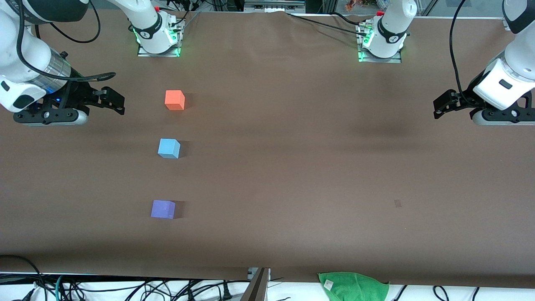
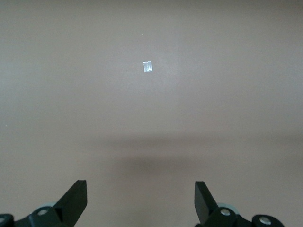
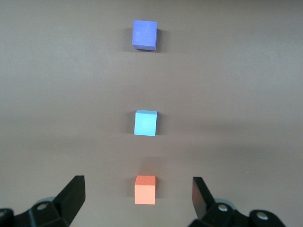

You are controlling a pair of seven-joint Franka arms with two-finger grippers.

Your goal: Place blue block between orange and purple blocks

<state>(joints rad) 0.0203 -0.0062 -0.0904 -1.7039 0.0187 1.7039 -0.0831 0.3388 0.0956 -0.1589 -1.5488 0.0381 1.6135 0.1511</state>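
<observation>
Three cubes lie in a line on the brown table. The orange block (image 1: 174, 100) is farthest from the front camera. The blue block (image 1: 169, 148) lies in the middle, between it and the purple block (image 1: 163, 209), apart from both. My right gripper (image 1: 116, 103) is open and empty over the table at the right arm's end, apart from the orange block. The right wrist view shows the right gripper (image 3: 138, 190), the orange block (image 3: 145, 190), the blue block (image 3: 146, 123) and the purple block (image 3: 145, 35). My left gripper (image 1: 441, 107) waits open and empty at the left arm's end; it also shows in its wrist view (image 2: 141, 194).
A green cloth (image 1: 353, 286) lies at the table's near edge. A small pale patch (image 1: 397, 203) marks the table toward the left arm's end, also in the left wrist view (image 2: 147, 67). Cables hang along the near edge (image 1: 125, 288).
</observation>
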